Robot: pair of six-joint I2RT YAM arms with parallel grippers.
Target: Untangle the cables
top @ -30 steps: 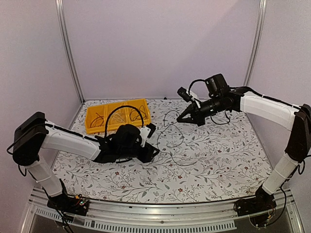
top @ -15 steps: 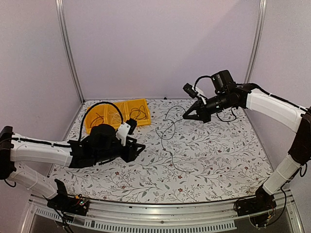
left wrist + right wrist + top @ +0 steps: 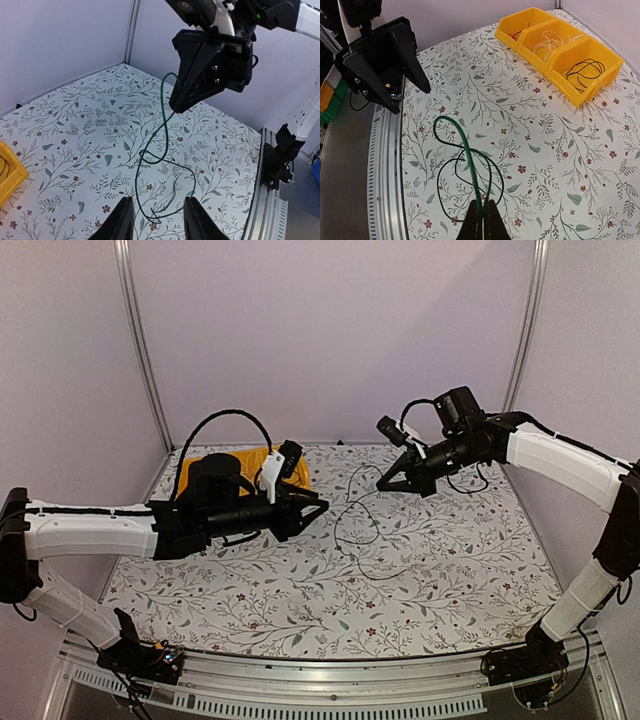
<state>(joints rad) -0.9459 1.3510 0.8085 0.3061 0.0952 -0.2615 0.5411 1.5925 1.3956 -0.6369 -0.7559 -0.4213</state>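
Note:
My right gripper [image 3: 385,483] [image 3: 483,210] is shut on the upper end of a green cable [image 3: 469,158], held above the table. In the left wrist view that cable [image 3: 165,125] hangs from the right gripper [image 3: 175,105] and curls into loops on the cloth. The loops are all of the same green cable. From above, the cable lies mid-table. My left gripper [image 3: 318,508] [image 3: 156,222] is open, raised and just left of the tangle. The lowest loop shows between its fingers, untouched.
A yellow three-compartment bin [image 3: 600,75] stands at the back left with coiled black, whitish and reddish wires inside. From above the bin [image 3: 297,466] is mostly hidden behind my left arm. The metal table rail [image 3: 385,170] runs along the near edge.
My left arm swung from the front left up toward the tangle, and its jaws narrowed. The right gripper lifted the cable slightly and has since stayed about still.

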